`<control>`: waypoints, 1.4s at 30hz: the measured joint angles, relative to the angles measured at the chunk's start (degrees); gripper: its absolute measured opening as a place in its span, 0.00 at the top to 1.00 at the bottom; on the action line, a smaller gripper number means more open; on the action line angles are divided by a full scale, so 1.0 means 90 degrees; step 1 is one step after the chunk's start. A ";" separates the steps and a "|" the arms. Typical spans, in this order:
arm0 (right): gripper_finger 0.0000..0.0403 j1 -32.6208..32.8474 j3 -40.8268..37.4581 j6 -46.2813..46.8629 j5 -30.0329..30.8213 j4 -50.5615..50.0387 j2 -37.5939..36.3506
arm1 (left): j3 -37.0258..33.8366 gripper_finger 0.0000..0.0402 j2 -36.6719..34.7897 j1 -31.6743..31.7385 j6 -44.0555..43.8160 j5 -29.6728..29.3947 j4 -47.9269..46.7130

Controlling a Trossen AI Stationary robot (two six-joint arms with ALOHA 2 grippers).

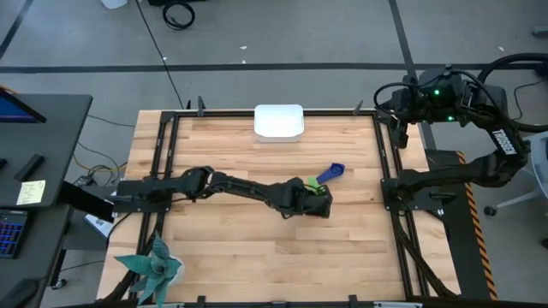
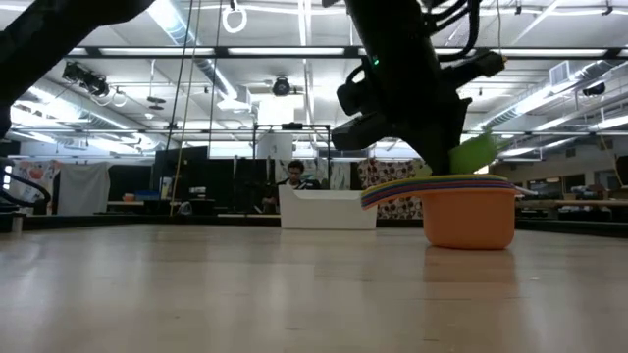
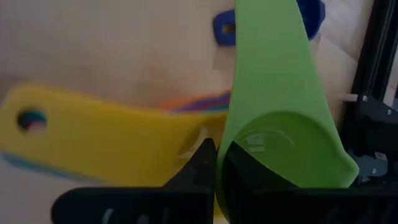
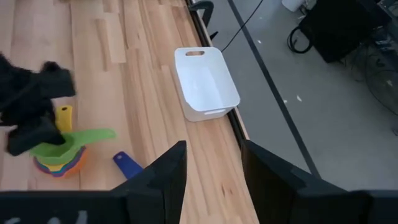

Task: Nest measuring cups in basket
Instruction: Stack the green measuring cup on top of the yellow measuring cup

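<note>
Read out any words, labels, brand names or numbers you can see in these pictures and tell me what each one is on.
"TROSSEN": white letters on the right arm, small, so the reading is likely but not certain.
Yellow sticky note on the side desk: writing too small to read.
Measuring cups: no size marks legible.
Basket: no print visible.

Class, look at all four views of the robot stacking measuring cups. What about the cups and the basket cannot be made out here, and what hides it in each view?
- Cup stack, high view: the left gripper covers it; cup count unclear.
- Green cup, left wrist view: the gripper's dark fingers hide its lower rim.
- Blue cup, right wrist view: the right gripper's finger hides its bowl.
- Basket, low view: its wall hides the inside.
</note>
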 joint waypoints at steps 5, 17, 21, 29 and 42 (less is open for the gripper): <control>0.61 0.0000 0.0000 -0.0002 0.0000 0.0000 -0.0007 | 0.0000 0.96 0.0000 0.0134 0.0351 0.0140 -0.0033; 0.61 0.0000 0.0000 -0.0002 0.0000 -0.0002 -0.0009 | 0.0000 0.96 -0.0005 0.0075 0.0381 0.0982 -0.0390; 0.61 0.0000 0.0000 -0.0002 0.0000 -0.0002 -0.0009 | 0.0002 0.96 -0.0007 0.0139 0.0586 0.1151 -0.0398; 0.61 0.0000 0.0000 -0.0002 0.0001 -0.0006 -0.0009 | 0.0002 0.89 -0.0007 0.0240 0.0892 0.1557 -0.0350; 0.61 -0.0002 0.0000 -0.0002 0.0000 -0.0058 -0.0043 | 0.0002 0.87 -0.0007 0.0230 0.1882 0.1557 0.0024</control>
